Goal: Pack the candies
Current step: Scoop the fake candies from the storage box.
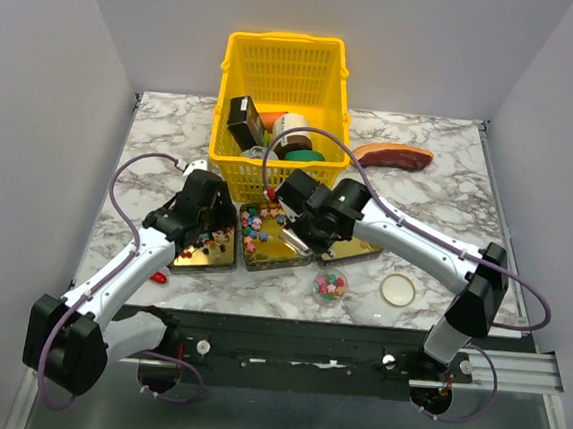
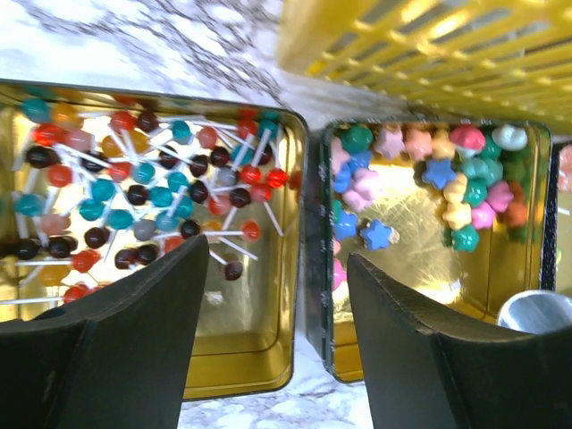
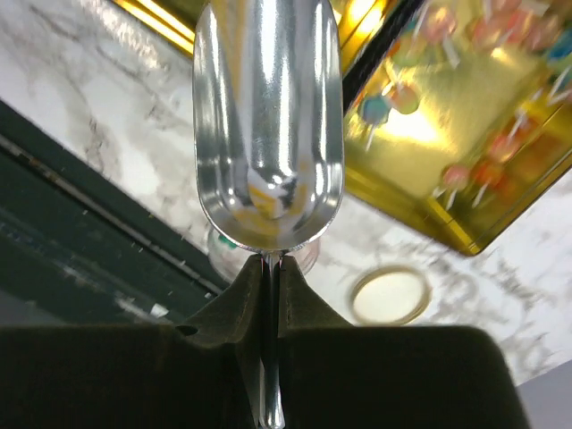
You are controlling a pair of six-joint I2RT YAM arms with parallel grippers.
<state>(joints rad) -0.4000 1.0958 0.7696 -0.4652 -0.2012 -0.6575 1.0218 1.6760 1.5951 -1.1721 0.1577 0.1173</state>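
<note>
Three gold tins of candies

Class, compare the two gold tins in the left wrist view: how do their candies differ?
The left tin holds lollipops on white sticks; the right tin holds stickless sweets. Left tin's are round, mostly red, teal and dark; right tin's are stars and other shapes, pastel. Both are gold inside.

Left claw, jaws apart, over lollipops and star candies

lollipops blurred, scoop top cropped
</note>
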